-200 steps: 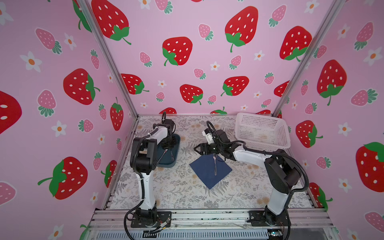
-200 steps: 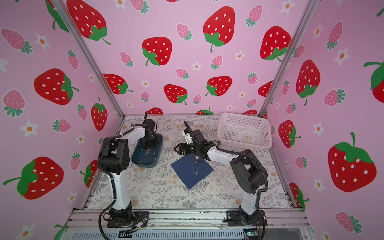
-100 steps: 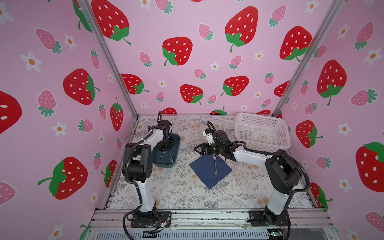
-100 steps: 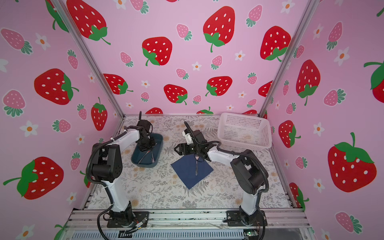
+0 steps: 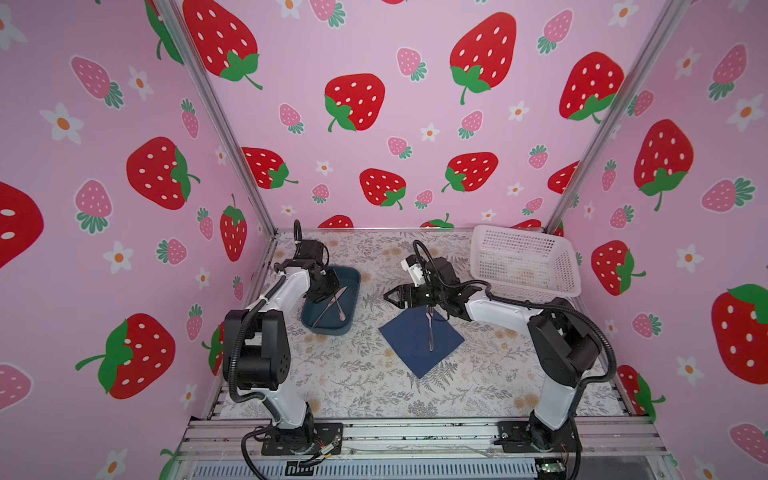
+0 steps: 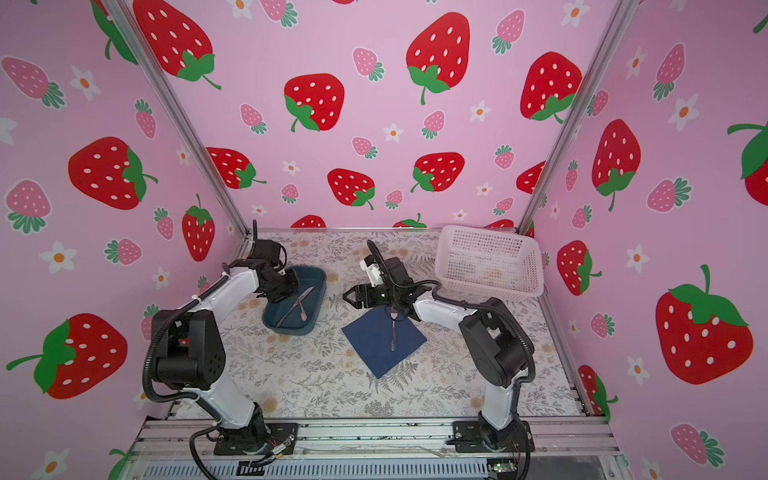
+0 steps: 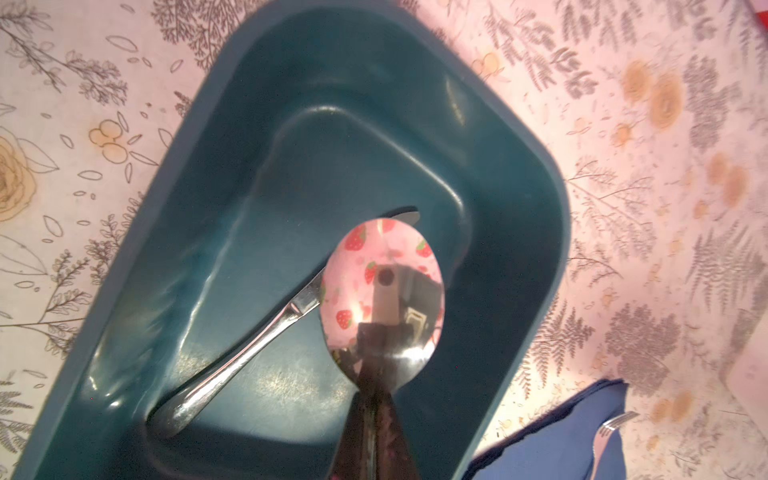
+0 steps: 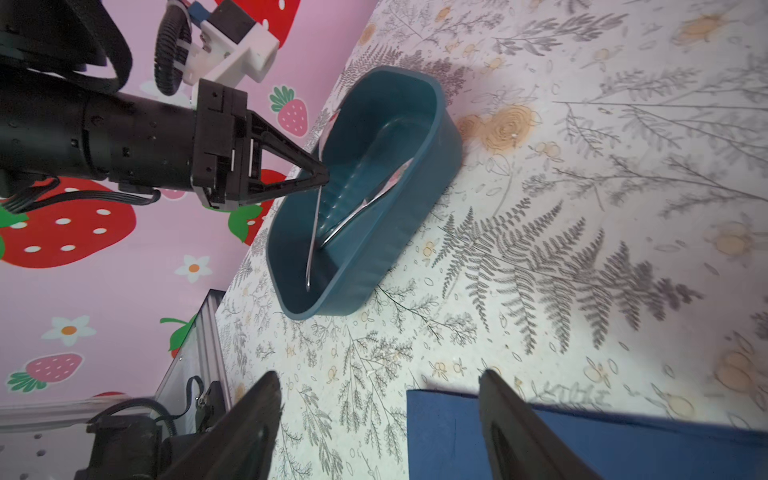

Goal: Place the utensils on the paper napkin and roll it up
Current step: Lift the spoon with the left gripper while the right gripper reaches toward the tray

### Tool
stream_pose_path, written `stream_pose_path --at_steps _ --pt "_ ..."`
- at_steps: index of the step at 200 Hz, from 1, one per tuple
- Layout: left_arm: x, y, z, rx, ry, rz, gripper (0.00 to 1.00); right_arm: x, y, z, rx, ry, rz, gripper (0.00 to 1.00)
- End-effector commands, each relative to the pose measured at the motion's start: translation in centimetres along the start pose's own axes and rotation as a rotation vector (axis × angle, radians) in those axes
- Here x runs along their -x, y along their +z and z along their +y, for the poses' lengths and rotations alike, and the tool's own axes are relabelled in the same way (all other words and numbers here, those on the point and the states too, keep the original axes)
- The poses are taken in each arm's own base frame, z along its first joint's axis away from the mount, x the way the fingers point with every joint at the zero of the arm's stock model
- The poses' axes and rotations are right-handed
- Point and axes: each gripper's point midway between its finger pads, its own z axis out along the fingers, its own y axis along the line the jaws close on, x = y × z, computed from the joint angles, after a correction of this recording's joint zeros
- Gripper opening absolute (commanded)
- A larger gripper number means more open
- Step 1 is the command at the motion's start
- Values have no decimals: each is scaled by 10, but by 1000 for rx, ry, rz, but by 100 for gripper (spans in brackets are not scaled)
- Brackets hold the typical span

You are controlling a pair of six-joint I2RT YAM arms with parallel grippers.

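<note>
The left gripper [image 8: 322,174] is clenched on the neck of a steel spoon [image 7: 382,291], which hangs handle-down into the dark teal tub [image 5: 330,329]. A table knife [image 7: 249,353] lies on the tub floor, passing under the spoon. The right gripper [image 8: 378,376] has its jaws released and grasps nothing. It hovers over the 10 o'clock corner of the navy paper napkin [image 5: 409,340]. A fork [image 5: 430,330] lies on the napkin, running 12 to 6 o'clock with its tines at 12. The tub sits at 9 o'clock of the napkin, and a white mesh basket [image 5: 511,249] sits at 2 o'clock.

No legible text, no readable labels, brands or numbers (the strawberry wall print [image 5: 354,102] carries pictures only)
</note>
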Motion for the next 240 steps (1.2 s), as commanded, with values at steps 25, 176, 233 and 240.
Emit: stream_pose_path --at_steps 25,176,233,240 --pt "3 -21 -9 -86 -37 -30 0 18 35 28 73 -81 20 67" --pt "-9 -50 -32 -264 -115 -37 0 -3 120 81 297 -69 170 47" --pt "-10 -45 -29 -256 -140 -39 0 -4 117 83 293 -99 180 20" --pt "-11 -44 -29 -257 -146 -38 0 -5 117 83 291 -102 182 20"
